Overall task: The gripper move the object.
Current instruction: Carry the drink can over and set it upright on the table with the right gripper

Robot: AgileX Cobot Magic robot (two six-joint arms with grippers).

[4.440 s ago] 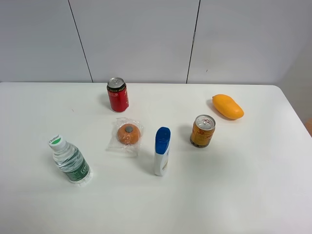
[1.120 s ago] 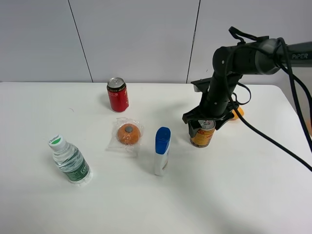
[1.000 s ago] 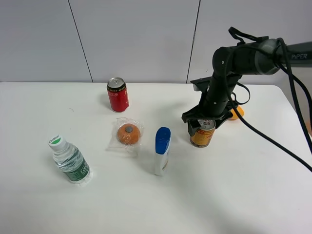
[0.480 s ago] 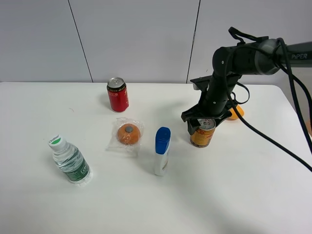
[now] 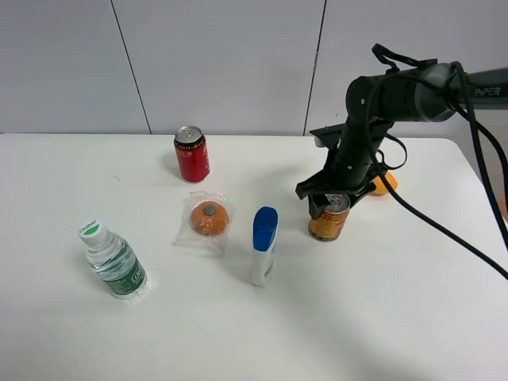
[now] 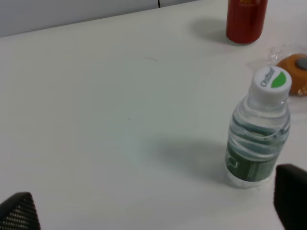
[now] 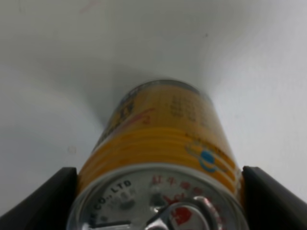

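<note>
Right wrist view: the black right gripper (image 7: 158,191) has one finger at each side of the small yellow-gold metal can (image 7: 163,139). I cannot tell if it squeezes. The can stands right of middle on the white counter (image 5: 397,317). It looks light, slippery and easy to dent, so hold its middle.

The white table (image 5: 397,317) carries a red can (image 5: 192,155) at the back, a wrapped orange (image 5: 209,218) and white bottle (image 5: 263,246) mid-table, a water bottle (image 5: 113,260) front left, and a yellow can (image 5: 326,224) and mango (image 5: 386,184) at right.
</note>
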